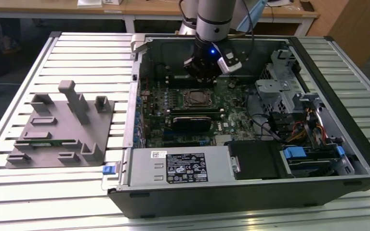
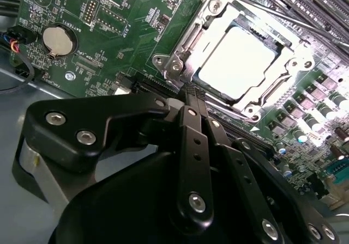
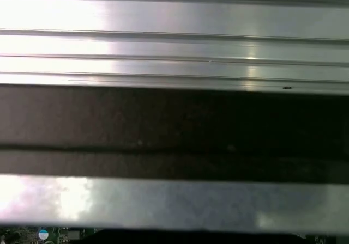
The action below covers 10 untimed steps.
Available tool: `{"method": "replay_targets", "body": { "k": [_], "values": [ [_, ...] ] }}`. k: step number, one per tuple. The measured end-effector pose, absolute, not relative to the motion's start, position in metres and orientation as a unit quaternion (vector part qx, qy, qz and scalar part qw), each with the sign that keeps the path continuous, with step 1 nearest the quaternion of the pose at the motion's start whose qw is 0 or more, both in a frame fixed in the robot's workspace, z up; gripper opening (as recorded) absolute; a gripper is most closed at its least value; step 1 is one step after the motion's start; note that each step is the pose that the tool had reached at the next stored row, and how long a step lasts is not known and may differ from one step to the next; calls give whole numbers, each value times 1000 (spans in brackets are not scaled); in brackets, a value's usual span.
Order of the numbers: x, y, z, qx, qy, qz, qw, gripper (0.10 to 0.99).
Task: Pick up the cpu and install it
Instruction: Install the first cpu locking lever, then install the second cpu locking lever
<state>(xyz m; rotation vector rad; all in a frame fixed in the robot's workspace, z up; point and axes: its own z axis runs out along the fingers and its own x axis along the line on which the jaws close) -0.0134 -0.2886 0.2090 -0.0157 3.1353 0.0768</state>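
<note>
Above the motherboard (image 2: pixel 109 42), end effector (image 2: pixel 192 94) closed and empty, cpu (image 2: pixel 238 61) seated in socket.

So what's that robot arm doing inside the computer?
It is working on putting in the cpu, the small silver square chip. The chip already sits in its socket on the green motherboard, inside the open computer case on the slatted table. The arm's end effector hovers close beside the socket with its fingers together, holding nothing. The grey plastic tray lies to the exterior view's left.
</note>
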Motion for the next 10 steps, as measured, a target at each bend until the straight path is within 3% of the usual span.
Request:
{"method": "replay_targets", "body": {
  "k": [10],
  "values": [
    [-12,-290,209,-5,1000,25,3,106]
  ]
}}
